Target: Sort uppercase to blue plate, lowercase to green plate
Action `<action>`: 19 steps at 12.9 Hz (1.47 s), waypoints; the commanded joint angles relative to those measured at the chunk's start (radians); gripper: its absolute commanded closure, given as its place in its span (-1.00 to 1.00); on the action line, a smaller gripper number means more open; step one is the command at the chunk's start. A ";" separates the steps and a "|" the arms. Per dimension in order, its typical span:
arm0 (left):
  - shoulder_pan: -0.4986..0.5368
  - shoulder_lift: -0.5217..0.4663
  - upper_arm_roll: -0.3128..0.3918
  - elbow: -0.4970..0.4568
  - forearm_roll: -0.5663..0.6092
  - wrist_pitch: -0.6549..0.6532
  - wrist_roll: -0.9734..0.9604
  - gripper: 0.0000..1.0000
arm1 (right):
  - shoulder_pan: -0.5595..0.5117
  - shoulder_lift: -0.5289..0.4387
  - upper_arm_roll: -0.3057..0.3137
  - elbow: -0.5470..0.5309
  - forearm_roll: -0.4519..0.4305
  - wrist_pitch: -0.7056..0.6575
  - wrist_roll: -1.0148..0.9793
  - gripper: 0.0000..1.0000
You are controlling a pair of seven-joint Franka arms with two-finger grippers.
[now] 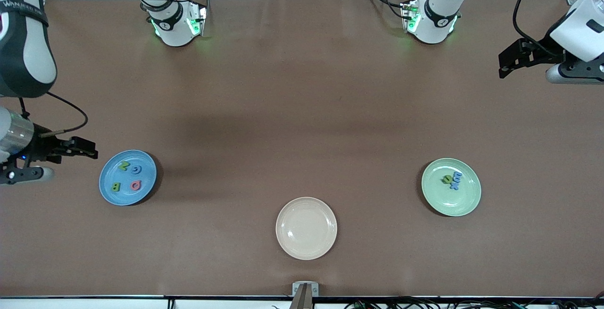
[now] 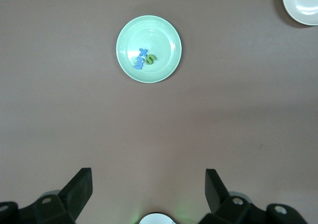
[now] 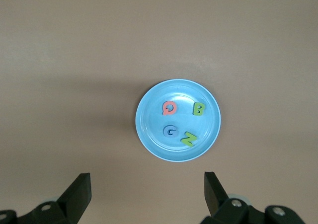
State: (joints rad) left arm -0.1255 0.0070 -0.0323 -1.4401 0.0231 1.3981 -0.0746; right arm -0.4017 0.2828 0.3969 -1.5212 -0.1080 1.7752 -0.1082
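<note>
The blue plate (image 1: 106, 182) (image 3: 149, 119) lies toward the right arm's end of the table. On it rest the uppercase letters: green N (image 1: 123, 165) (image 3: 189, 139), blue G (image 1: 136, 170) (image 3: 171, 130), green B (image 1: 115, 187) (image 3: 198, 109) and pink-red Q (image 1: 136, 185) (image 3: 169, 107). The green plate (image 1: 448, 204) (image 2: 164, 35) lies toward the left arm's end. It holds a tight cluster of lowercase letters: blue x (image 1: 455, 186) (image 2: 143, 52), blue m (image 1: 457, 177) (image 2: 138, 62) and a green letter (image 1: 446, 179) (image 2: 151, 59). My right gripper (image 1: 92, 152) (image 3: 147, 186) hangs open and empty beside the blue plate. The left gripper (image 1: 504, 66) (image 2: 149, 184) is open and empty over bare cloth.
A cream plate (image 1: 306, 247) (image 2: 303, 5) with nothing on it sits between the two coloured plates, nearer the front camera. Brown cloth covers the table. The two arm bases (image 1: 177, 26) (image 1: 432, 21) stand along the table's edge by the robots.
</note>
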 commanded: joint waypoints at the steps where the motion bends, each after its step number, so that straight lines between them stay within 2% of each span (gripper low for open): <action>1: 0.039 -0.054 -0.029 -0.057 -0.022 0.019 0.016 -1.00 | -0.003 -0.118 0.002 -0.033 0.022 -0.013 0.016 -1.00; 2: 0.050 -0.062 -0.046 -0.065 -0.022 0.031 0.013 -1.00 | 0.039 -0.151 -0.010 -0.030 0.022 -0.011 0.016 -1.00; 3: 0.053 -0.076 -0.047 -0.088 -0.022 0.060 0.013 -1.00 | 0.097 -0.165 -0.062 -0.030 0.021 -0.016 0.019 -1.00; 5: 0.050 -0.125 -0.044 -0.163 -0.026 0.119 0.003 -1.00 | 0.237 -0.195 -0.212 -0.031 0.027 -0.029 0.041 -1.00; 9: 0.047 -0.098 -0.038 -0.135 -0.035 0.128 -0.001 -1.00 | 0.441 -0.240 -0.427 -0.045 0.053 -0.037 0.051 -1.00; 10: 0.049 -0.098 -0.038 -0.135 -0.035 0.127 0.003 -1.00 | 0.451 -0.250 -0.452 -0.053 0.086 -0.033 0.047 -1.00; 13: 0.050 -0.090 -0.037 -0.137 -0.035 0.145 0.006 -1.00 | 0.463 -0.299 -0.473 -0.098 0.093 -0.025 0.047 -1.00; 15: 0.049 -0.093 -0.038 -0.144 -0.034 0.124 0.000 -1.00 | 0.465 -0.344 -0.475 -0.161 0.093 0.012 0.041 -1.00; 19: 0.049 -0.088 -0.038 -0.138 -0.034 0.117 -0.002 -1.00 | 0.419 -0.350 -0.470 -0.172 0.129 0.015 -0.001 -1.00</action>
State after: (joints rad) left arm -0.0860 -0.0724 -0.0652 -1.5773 0.0055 1.5202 -0.0759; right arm 0.0320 -0.0300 -0.0739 -1.6489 -0.0079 1.7768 -0.0889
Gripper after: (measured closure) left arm 0.000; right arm 0.000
